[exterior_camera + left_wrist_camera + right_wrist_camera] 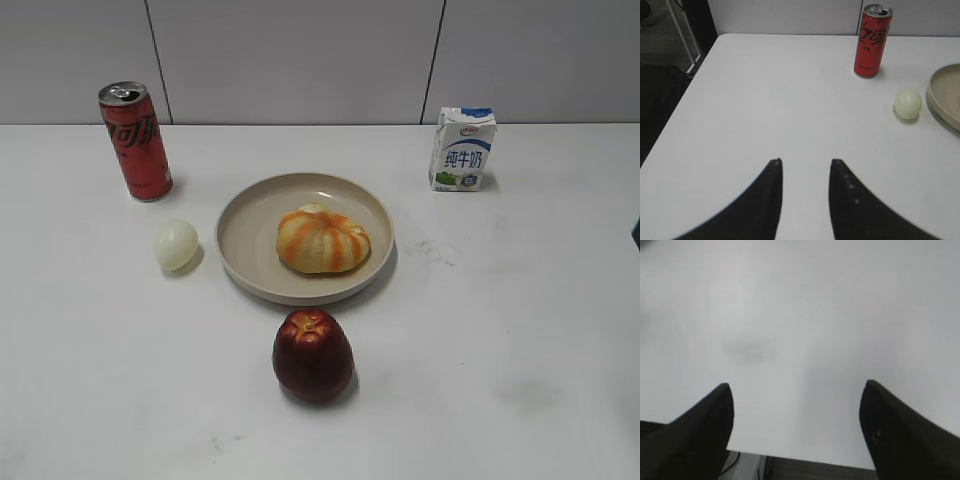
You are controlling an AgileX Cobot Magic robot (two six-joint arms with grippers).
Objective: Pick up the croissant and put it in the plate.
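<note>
Croissant (pixel 323 241) sits inside the plate (pixel 240 215), slightly right of its middle, flat side down and fully within the rim, so the placement looks done to me. Plate is mid-surface (pixel 520 330) with the egg (pixel 176 244) just beside its left rim, not touching, and the red apple (pixel 313 354) near its front edge, apart from it. Soda can (pixel 136 141) stands upright back left, milk carton (pixel 462 149) upright back right; both well clear of the plate, so nothing crowds the drop zone. Only a dark bit of the right gripper shows in the exterior view, at its right edge. Left tool (pixel 805 162) hangs over bare surface at the left, fingers moderately apart with nothing between them; its camera catches the can, the egg and a slice of plate rim off to the right. Right tool (pixel 797 387) is spread wide, empty, over bare surface near the table edge. Both parked away from the objects, which reads as a retracted pose. My call: nothing left but to confirm the croissant is stable; it looks settled, no tilt onto the rim.
</note>
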